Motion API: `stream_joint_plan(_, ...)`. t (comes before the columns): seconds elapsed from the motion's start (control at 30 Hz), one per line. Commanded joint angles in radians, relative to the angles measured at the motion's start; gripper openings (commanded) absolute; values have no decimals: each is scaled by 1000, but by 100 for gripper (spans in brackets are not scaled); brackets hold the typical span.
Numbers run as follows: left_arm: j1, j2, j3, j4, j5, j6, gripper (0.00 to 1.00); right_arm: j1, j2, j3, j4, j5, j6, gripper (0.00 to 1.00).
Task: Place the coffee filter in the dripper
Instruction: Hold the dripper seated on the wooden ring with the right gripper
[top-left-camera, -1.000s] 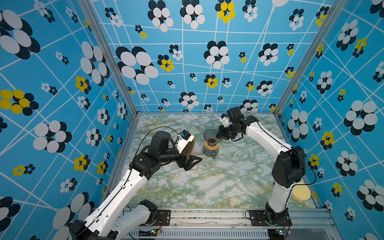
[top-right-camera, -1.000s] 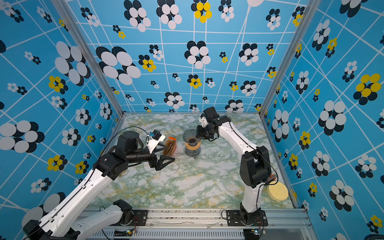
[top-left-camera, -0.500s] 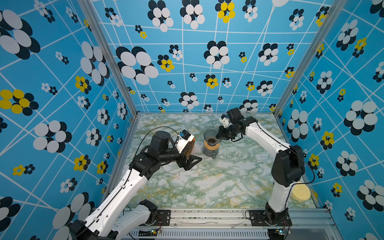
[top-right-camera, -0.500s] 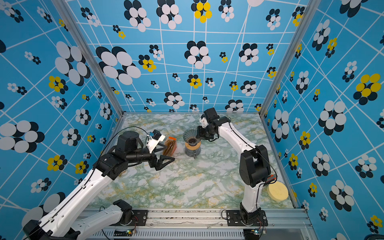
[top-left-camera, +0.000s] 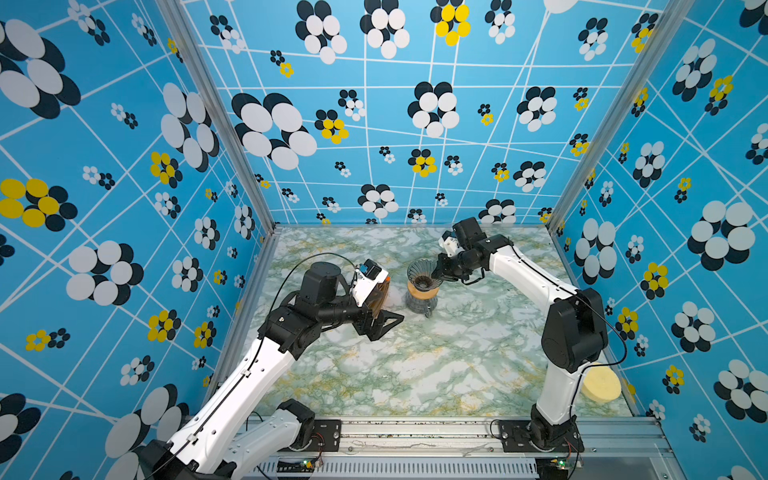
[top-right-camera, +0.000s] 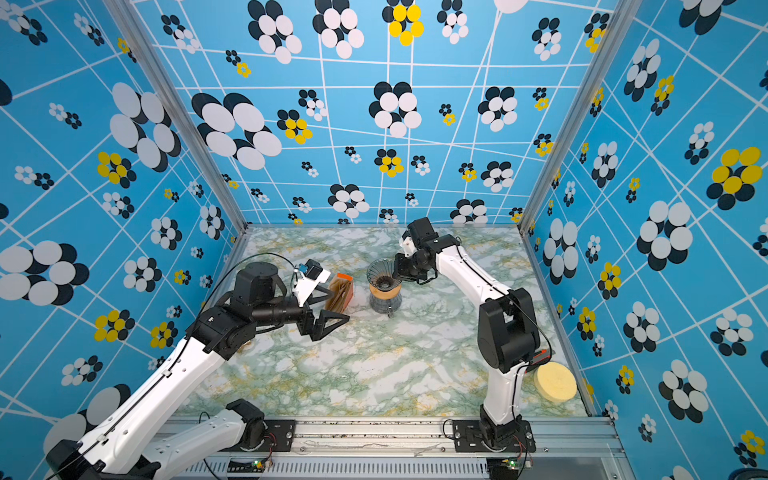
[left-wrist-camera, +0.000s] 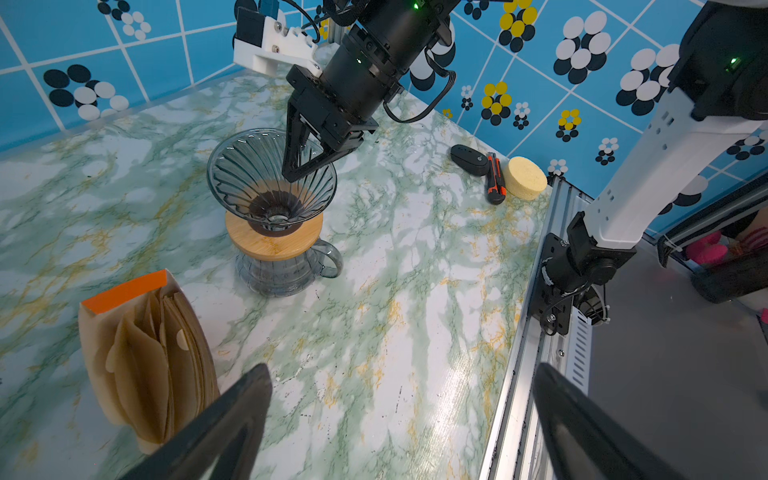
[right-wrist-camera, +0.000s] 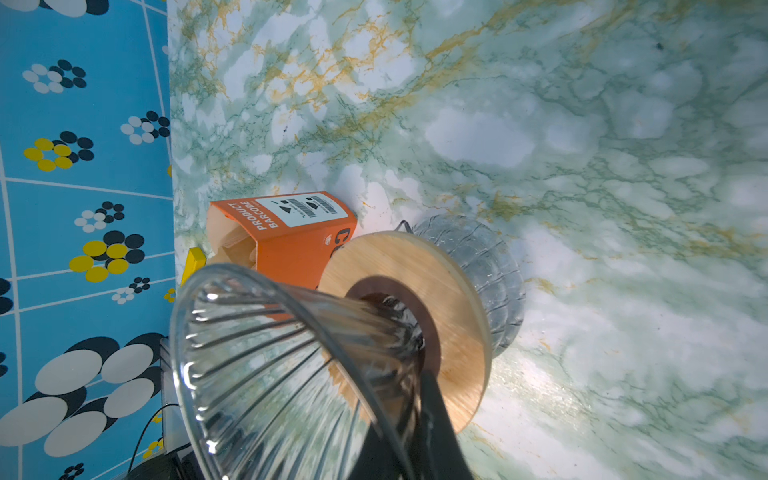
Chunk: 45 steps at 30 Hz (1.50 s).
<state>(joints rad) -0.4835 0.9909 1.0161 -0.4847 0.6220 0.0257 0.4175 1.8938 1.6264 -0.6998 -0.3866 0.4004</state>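
- The right gripper and the dripper are slightly lower than a second ago; the left arm keeps its pose and every other object lies where it was.
- The right gripper (left-wrist-camera: 291, 175) has its jaws pressed together at the rim of the dripper (left-wrist-camera: 245, 174). One finger seems to sit inside the glass wall and one outside, pinching it, so the fingers take up one side of the mouth.
- The dripper stands upright with its point in the wooden ring (left-wrist-camera: 274, 246). The ring rests on the glass jug (left-wrist-camera: 286, 276), near the middle of the table in both top views.
- The left gripper (left-wrist-camera: 401, 374) hangs over the table with its jaws spread wide and nothing between them. The orange-tagged packet (left-wrist-camera: 124, 293) stands just beside one finger, outside the gap.
- The coffee filter (left-wrist-camera: 139, 370), the foremost tan paper cone, stands in that open packet with the rest of the stack, near the jug but apart from the dripper.
- By the right arm's base lie a yellow foam disc (left-wrist-camera: 525, 179), an orange-and-black tool (left-wrist-camera: 495, 183) just beside it, and a black oval thing (left-wrist-camera: 469, 159) next to the tool, all well apart from the dripper.
- The table (top-left-camera: 415, 374) is marbled green and white with yellow veins and a few dark specks. A metal rail (top-left-camera: 415, 432) runs along its front edge.
- The walls (top-left-camera: 374, 124) on three sides are blue, crossed by white lines and dotted with black, white and yellow flowers.
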Motion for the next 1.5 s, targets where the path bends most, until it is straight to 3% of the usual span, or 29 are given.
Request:
stream_joint_plan(0.0,11,-17,-9,15,19,-4,99,-8,5,-13,13,-26,7,10)
stream_joint_plan(0.73,14,-20,-8,16,22,-3,99,-7,-5,-3,1,-28,5,16)
stream_joint_plan(1.47,16,-18,-7,13,19,-3,99,-8,-27,12,-25,-18,5,14)
